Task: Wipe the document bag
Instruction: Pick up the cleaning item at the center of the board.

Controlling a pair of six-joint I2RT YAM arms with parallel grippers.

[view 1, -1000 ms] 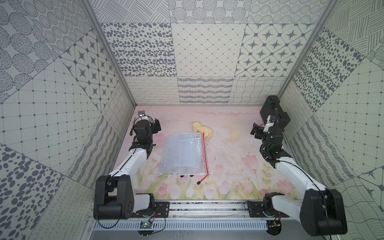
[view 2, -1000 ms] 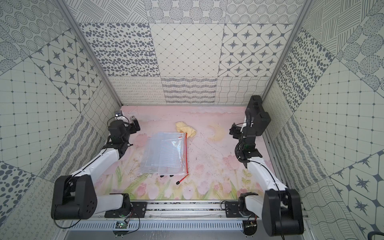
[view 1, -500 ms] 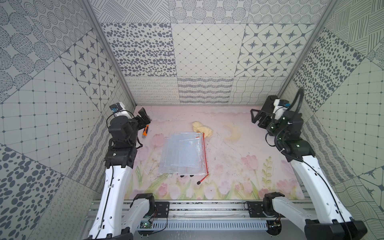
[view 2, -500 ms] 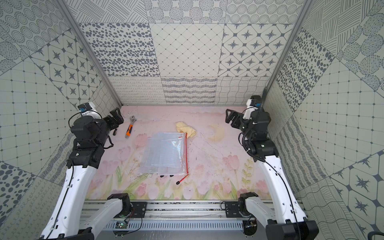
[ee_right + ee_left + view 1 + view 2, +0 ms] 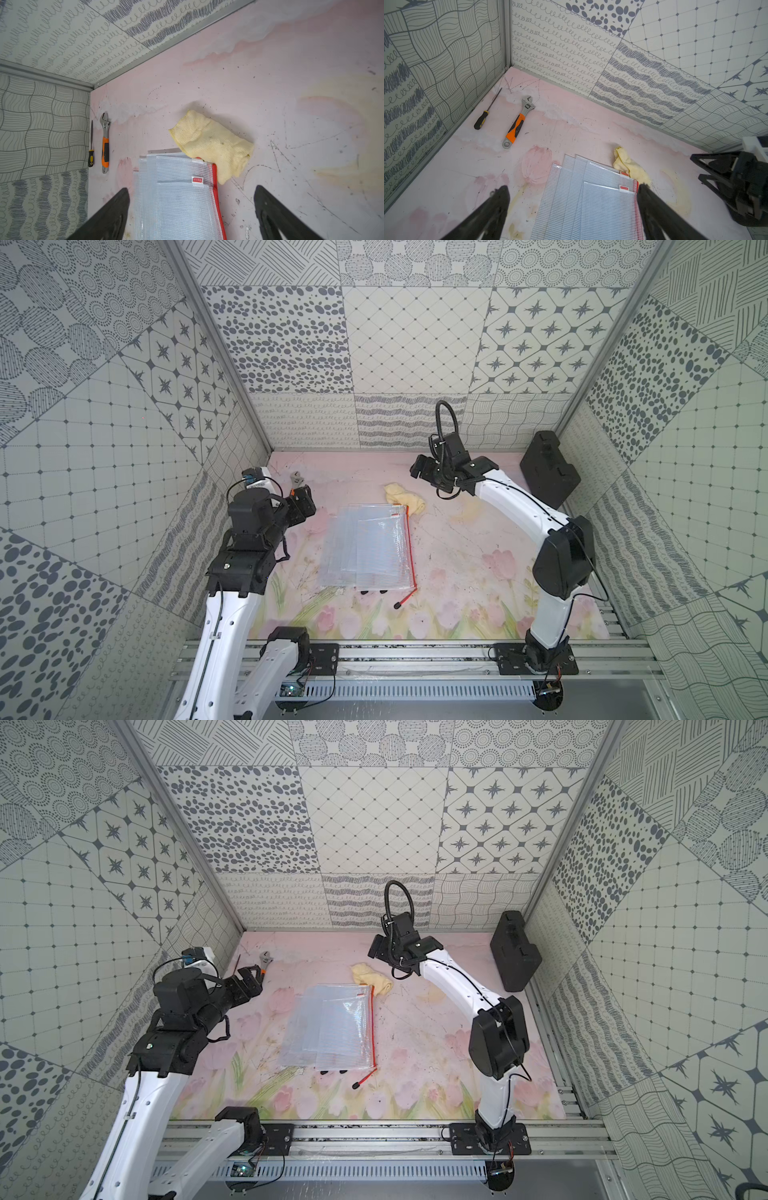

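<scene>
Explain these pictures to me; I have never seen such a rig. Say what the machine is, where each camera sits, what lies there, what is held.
Two white robot arms work over a flowered table, each ending in a two-fingered pincer. Two pictures come from two cameras overhead; two from cameras on the wrists, looking out between the fingers. On the table lie stacked clear mesh document bags with a red zip, a yellow cloth at their far corner, a wrench, a screwdriver and a black case. The left pincer and right pincer are both open, holding nothing.
</scene>
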